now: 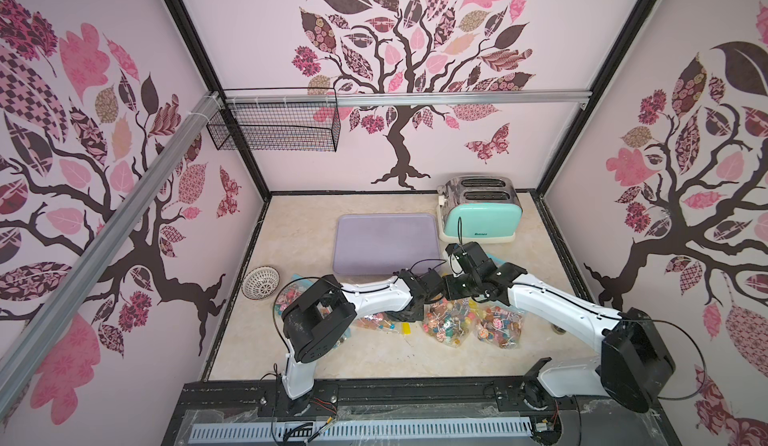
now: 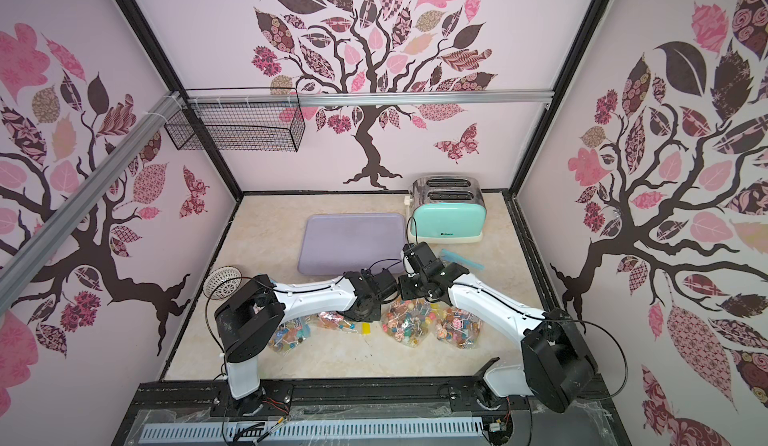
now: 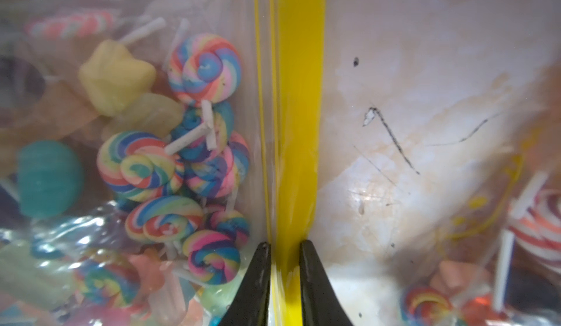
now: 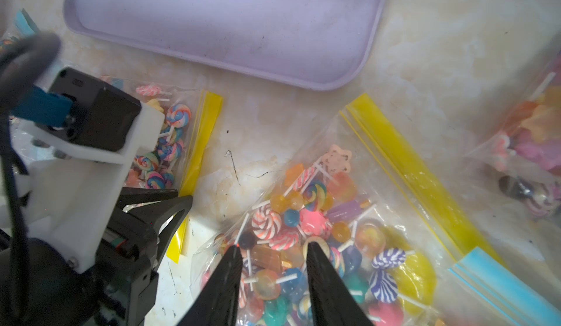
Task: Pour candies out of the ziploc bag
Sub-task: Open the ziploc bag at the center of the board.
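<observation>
Both the left arm (image 1: 374, 294) and the right arm (image 1: 552, 304) have glossy white link shells dotted with small dark screws, joined by bulky matte-black joint housings (image 1: 636, 361) and trailed by thin black cables (image 4: 16, 212). The left wrist carries a white bracket (image 4: 85, 169) with a boxy black camera module (image 4: 100, 118) and a blue connector (image 4: 42, 108). The left gripper (image 3: 284, 244) and the right gripper (image 4: 274, 250) end in smooth black fingers (image 4: 321, 279) tapering to narrow tips.
</observation>
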